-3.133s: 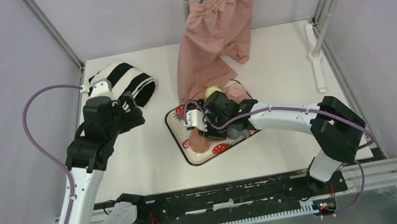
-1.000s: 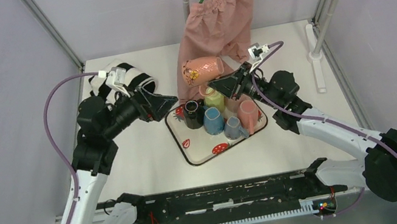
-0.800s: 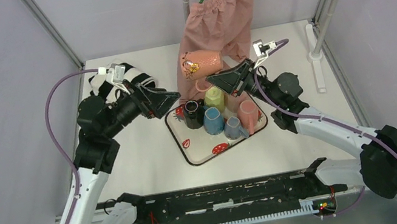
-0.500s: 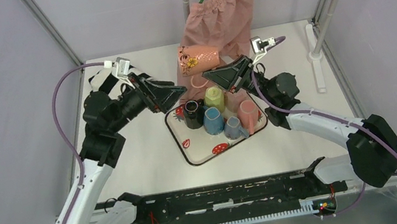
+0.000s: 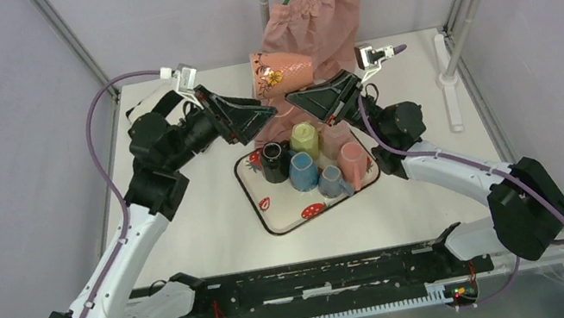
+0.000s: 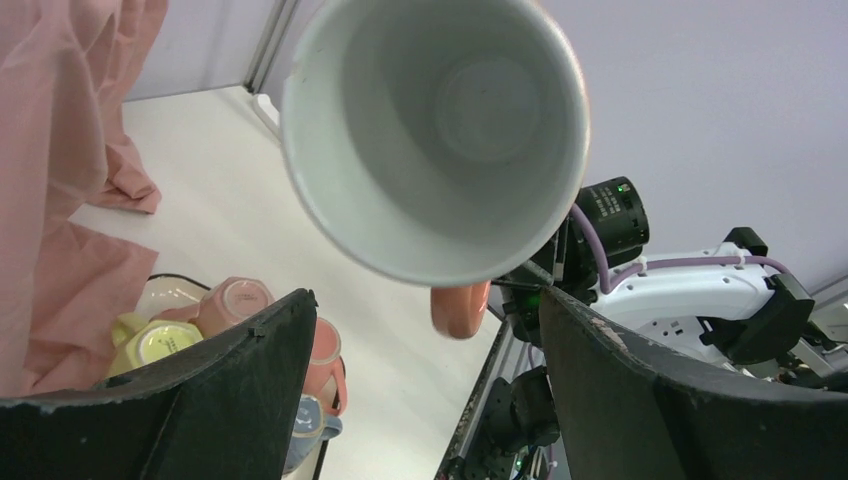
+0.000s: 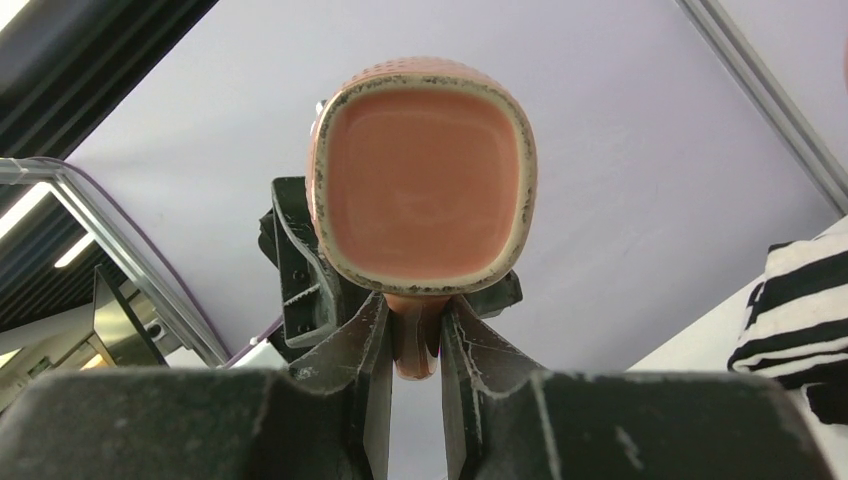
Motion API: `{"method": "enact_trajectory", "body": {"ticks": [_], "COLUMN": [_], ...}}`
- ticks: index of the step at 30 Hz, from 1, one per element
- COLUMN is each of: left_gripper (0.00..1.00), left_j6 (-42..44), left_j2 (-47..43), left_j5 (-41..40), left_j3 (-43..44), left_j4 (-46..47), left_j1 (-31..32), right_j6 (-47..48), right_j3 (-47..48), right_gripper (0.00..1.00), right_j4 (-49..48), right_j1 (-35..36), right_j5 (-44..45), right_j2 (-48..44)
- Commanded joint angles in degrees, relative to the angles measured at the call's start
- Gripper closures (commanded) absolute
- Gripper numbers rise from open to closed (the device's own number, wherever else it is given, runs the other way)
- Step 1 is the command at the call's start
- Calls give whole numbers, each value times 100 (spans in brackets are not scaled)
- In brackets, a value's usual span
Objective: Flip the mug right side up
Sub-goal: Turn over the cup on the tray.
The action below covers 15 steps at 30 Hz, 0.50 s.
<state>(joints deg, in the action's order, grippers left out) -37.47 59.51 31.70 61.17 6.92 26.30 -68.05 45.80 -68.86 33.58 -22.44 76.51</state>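
We saw the pink mug (image 5: 282,72) held in the air above the tray (image 5: 270,214), lying on its side, mouth toward the left gripper (image 5: 266,114). The right gripper (image 7: 413,310) was clamped on the mug's handle, and its fingers hid most of that handle. The left gripper's jaws stood wide apart below the white mouth. From above, the mug blended into the pink shorts (image 5: 307,23) behind it. The striped cloth (image 7: 792,300) was cut off at the right wrist view's edge.

One raised mug (image 5: 281,73), at least five more mugs (image 5: 303,171), one tray (image 5: 279,212), one pink garment (image 5: 307,23)
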Motion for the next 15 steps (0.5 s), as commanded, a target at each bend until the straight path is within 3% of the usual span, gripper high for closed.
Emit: {"method": "enact_trajectory", "body": {"ticks": [1,15], "left_gripper": [13,32], "left_j6": [-133,20], "left_j2": [146,405], "left_j5": [18,215], "left_j3": [321,510], "left_j4": [541,583], "left_j1": [142,428], "right_j6": [-171,-59], "right_j3": [333,518], "right_gripper": [100,100], "right_j4": [-853,-769], "right_j1": [111,237], "right_j5": [89,14], "right_j2": [-25,22]}}
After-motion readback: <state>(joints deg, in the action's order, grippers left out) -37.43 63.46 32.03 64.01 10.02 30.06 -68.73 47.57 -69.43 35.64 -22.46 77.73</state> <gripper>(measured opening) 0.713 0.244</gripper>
